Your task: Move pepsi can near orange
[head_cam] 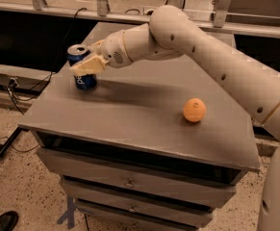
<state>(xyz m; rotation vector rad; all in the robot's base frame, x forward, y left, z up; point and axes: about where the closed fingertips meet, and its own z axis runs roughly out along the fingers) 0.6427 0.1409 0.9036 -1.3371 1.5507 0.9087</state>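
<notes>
The pepsi can (85, 82) stands upright near the left edge of the grey table (130, 119); it is dark blue with a silver top. My gripper (85, 65) is at the can, with its pale tip crossing the front of the can's middle and hiding part of it. The orange (194, 110) lies on the table's right side, well apart from the can and the gripper. My arm (187, 37) reaches in from the right, above the table's back half.
The table top sits on a cabinet with drawers (130, 182) below its front edge. A metal rail (255, 28) runs behind the table. Cables (14, 95) hang at the left. A dark shoe (2, 221) is on the floor at bottom left.
</notes>
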